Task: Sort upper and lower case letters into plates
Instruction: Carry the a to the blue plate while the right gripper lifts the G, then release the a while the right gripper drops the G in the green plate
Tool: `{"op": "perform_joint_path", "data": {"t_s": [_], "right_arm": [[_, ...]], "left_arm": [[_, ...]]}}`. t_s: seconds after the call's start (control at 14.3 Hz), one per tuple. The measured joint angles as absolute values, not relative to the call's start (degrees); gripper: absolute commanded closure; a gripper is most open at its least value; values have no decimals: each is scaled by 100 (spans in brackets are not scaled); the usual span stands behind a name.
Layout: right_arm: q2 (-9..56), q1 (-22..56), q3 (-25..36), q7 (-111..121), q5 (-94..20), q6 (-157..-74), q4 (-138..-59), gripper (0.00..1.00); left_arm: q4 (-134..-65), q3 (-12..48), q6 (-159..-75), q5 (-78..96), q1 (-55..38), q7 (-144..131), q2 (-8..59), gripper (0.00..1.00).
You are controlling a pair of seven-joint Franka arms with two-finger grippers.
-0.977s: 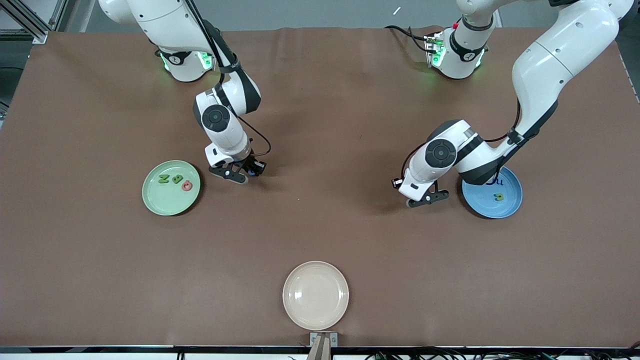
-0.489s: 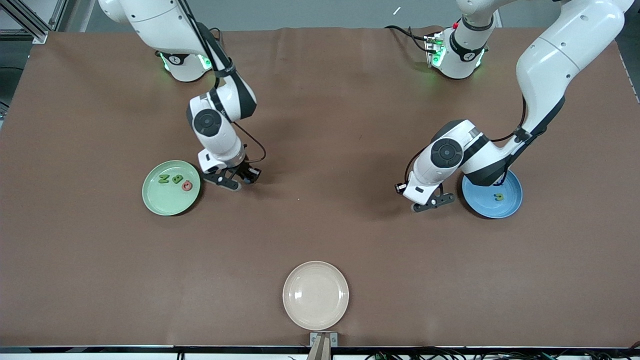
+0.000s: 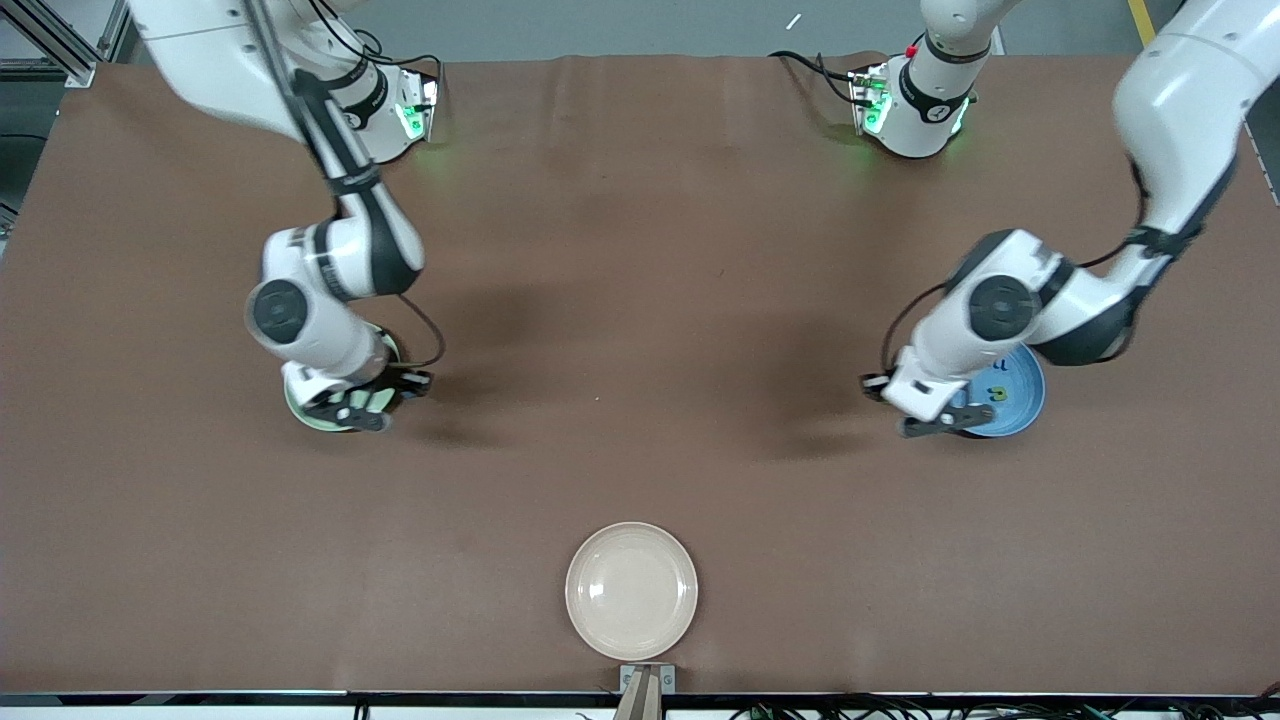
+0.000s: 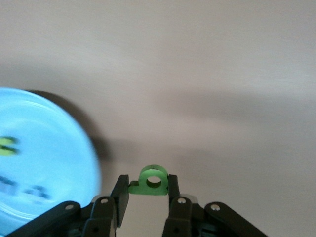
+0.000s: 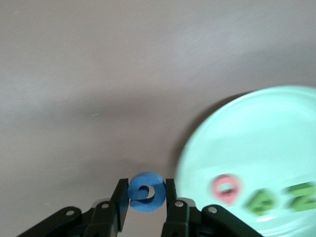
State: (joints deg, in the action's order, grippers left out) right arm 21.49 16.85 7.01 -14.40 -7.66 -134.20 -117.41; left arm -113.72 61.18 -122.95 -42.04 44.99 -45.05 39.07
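the blue g (image 5: 146,198) is pinched flat between the fingers of the right gripper (image 5: 144,200), lying level with its flat face toward the wrist camera and its rounded outline sticking out past the fingertips; being nearly round it has no clear long axis. the grip on its outer side edges looks chosen so that parting the fingers would let it drop flat. the pale green plate (image 5: 256,128) lies just beside this gripper in the right wrist view, with a pink round letter (image 5: 226,187) and two green capitals (image 5: 281,200) already in it, blurred. in the front view the right gripper (image 3: 352,405) hangs over that plate's (image 3: 296,412) edge nearest the camera, so the g seems about to join the capitals. the small green b (image 4: 153,180) is clamped the same way in the left gripper (image 4: 146,195), lying level, its ring at the fingertips and a short stem pointing sideways, so its long axis lies across the fingers. the sky blue plate (image 4: 44,163) sits just off to one side of it, holding a yellow-green letter (image 4: 7,145) and darker pieces too smeared to read. from the front, the left gripper (image 3: 935,420) is over the rim of the blue plate (image 3: 1020,405), toward the table's middle. a cream plate (image 3: 631,590) sits well apart from both grippers, nearest the camera.
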Motion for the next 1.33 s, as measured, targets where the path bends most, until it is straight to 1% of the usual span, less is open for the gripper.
{"op": "perform_joint_path", "data": {"t_s": [0.28,0.63,0.98,1.26,1.33], "right_arm": [[2160,890,708,-414,-642,-13313,-11664,100],[2349,821,652,-333,-632,-13396,-11673,99],[2615,712,661,-333,-630,-13528,-11735,99],[2617,691,661,-333,-630,-13530,-11825,94],[2617,691,661,-333,-630,-13530,-11839,83]], "left_arm": [[-11480,6081,-12257,-4204,5267,-3336,3925,85],[-11492,5679,-12285,-4543,5329,-2884,3989,85],[-11494,5456,-12621,-4862,5299,-2875,4245,84],[-11494,5364,-12747,-4874,5150,-2875,4316,82],[-11494,5363,-12747,-4875,5137,-2875,4325,79]]}}
